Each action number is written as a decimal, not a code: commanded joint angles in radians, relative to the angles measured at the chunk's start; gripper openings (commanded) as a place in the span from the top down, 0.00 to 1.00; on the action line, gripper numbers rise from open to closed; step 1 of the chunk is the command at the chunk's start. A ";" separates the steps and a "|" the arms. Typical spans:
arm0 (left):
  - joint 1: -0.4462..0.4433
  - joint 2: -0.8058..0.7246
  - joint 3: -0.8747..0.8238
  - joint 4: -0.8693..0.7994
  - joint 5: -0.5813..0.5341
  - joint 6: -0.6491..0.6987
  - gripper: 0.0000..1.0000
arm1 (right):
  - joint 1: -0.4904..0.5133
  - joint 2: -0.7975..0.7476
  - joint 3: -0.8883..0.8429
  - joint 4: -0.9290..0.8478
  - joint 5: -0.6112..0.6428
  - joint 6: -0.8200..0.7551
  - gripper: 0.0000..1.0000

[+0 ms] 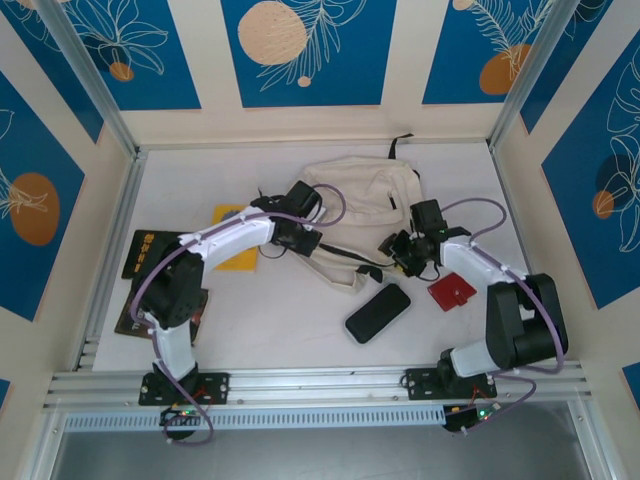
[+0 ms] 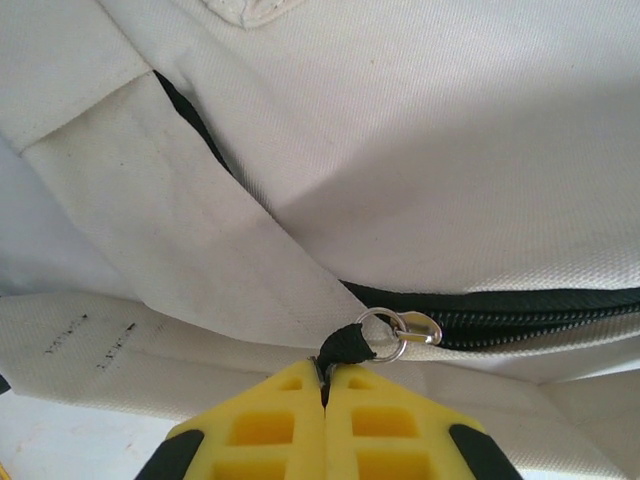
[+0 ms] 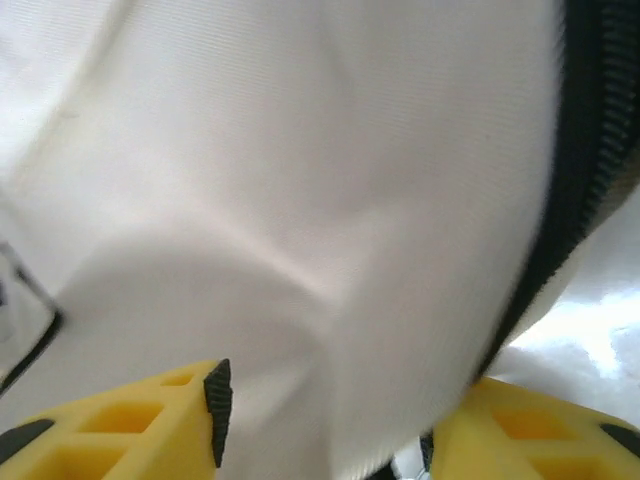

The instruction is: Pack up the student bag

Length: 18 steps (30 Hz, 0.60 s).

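While the student bag point(image 1: 365, 188) lies crumpled on the white desk point(image 1: 280, 330), reaching from one hand to the other and beyond both, a dark flat booklet point(image 1: 150, 253) and a yellow flat piece point(image 1: 238, 258) sit to the left of the left hand point(image 2: 325, 375). That hand's yellow fingers are pressed together, pinching the black pull tab point(image 2: 345, 345), which hangs from a metal ring point(image 2: 383, 333) at the end of the bag's black zipper point(image 2: 540, 318); cream cloth lies just ahead of it. Further right, the right hand point(image 3: 330, 415) has its fingers spread, with a bulge of the bag's cloth between them and a black zipper strip point(image 3: 590, 130) on its right. A black phone point(image 1: 378, 312) lies on the near side of this hand, a red flat piece point(image 1: 451, 291) near its right side.
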 commanded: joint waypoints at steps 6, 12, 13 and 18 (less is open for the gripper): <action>0.058 -0.160 -0.068 0.020 -0.057 -0.136 0.51 | 0.134 0.037 0.223 -0.150 -0.003 -0.355 0.38; 0.138 -0.298 -0.175 0.021 -0.149 -0.261 0.42 | 0.311 0.234 0.426 -0.250 0.090 -0.592 0.36; 0.156 -0.323 -0.195 0.020 -0.157 -0.283 0.39 | 0.344 0.264 0.450 -0.259 0.099 -0.640 0.35; 0.239 -0.433 -0.288 0.012 -0.163 -0.367 0.30 | 0.456 0.386 0.551 -0.294 0.154 -0.823 0.36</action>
